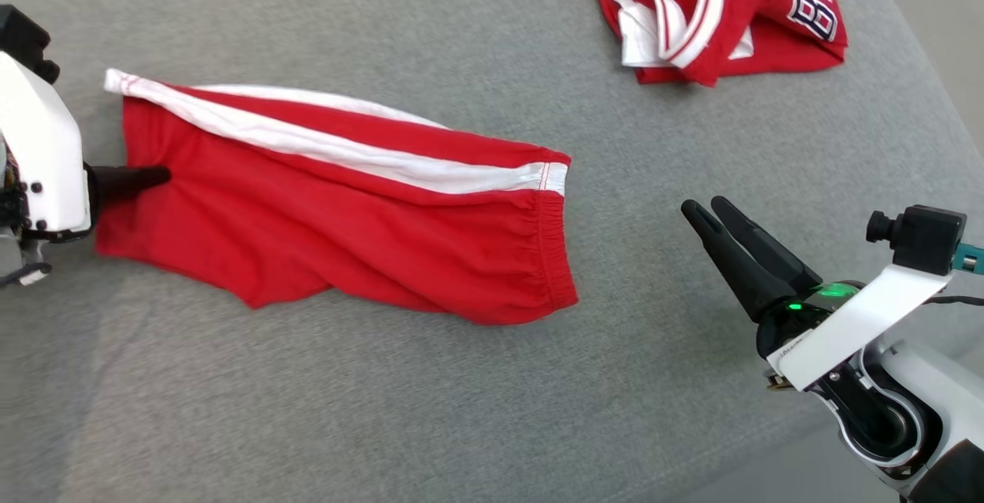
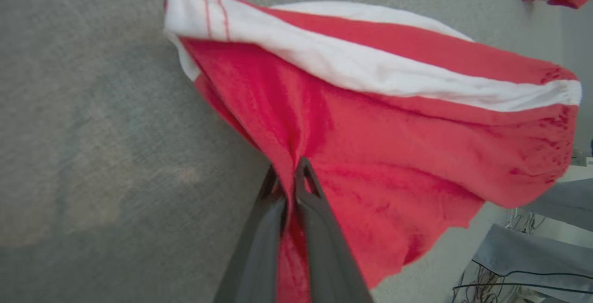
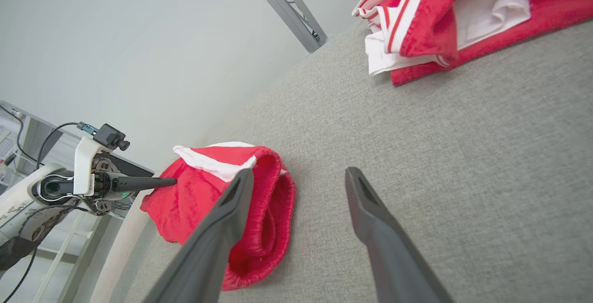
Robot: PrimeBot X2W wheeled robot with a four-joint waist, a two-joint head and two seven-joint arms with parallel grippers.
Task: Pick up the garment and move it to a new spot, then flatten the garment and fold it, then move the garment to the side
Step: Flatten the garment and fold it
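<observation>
The garment (image 1: 346, 211) is a pair of red shorts with a white side stripe, lying folded lengthwise on the grey cushion (image 1: 461, 395), waistband to the right. My left gripper (image 1: 157, 176) is shut on its left hem, and the left wrist view shows the red cloth (image 2: 370, 131) pinched between the dark fingers (image 2: 319, 229), bunched into folds at the tips. My right gripper (image 1: 707, 207) hovers open to the right of the waistband, apart from it. In the right wrist view its open fingers (image 3: 375, 233) frame the waistband (image 3: 264, 219) and bare cushion.
A second red and white garment with lettering (image 1: 715, 11) lies crumpled at the far right of the cushion. The cushion's right edge (image 1: 930, 64) runs close behind my right arm. Cables and a grey frame (image 2: 523, 256) sit beyond the cushion's edge.
</observation>
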